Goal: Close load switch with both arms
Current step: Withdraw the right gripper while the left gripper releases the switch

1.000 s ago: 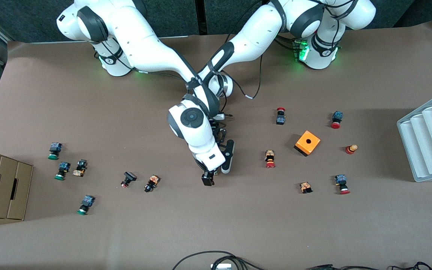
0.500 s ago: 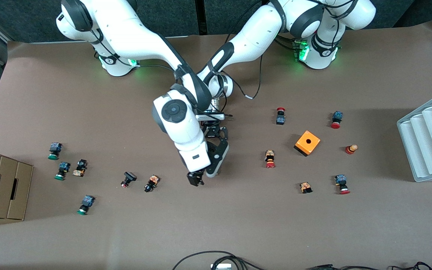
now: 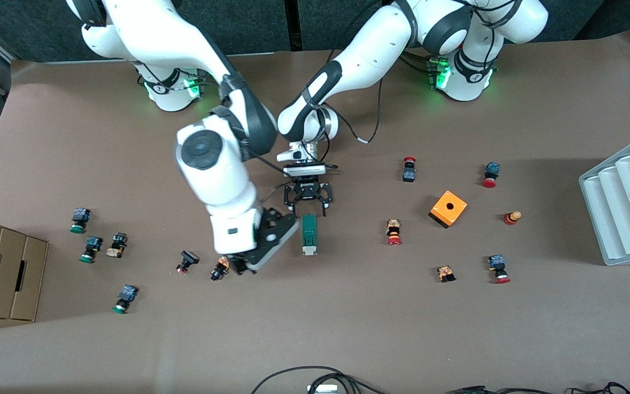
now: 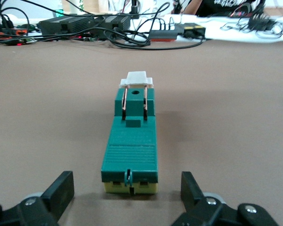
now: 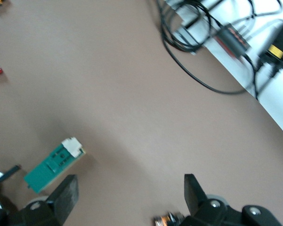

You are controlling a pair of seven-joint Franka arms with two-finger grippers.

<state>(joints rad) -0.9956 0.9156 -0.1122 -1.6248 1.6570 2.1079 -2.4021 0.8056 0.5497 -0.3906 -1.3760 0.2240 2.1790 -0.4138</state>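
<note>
Plainly unlabeled, load switch point(image 3: 308, 234) lies free; left end effector point(image 3: 308, 206) and right end effector point(image 3: 260, 253) gape empty.

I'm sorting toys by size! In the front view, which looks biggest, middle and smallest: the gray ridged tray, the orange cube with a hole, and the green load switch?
1. Gray ridged tray, by far the biggest.
2. Orange cube.
3. Load switch: longer than the cube but much narrower, so this one is close.
</note>
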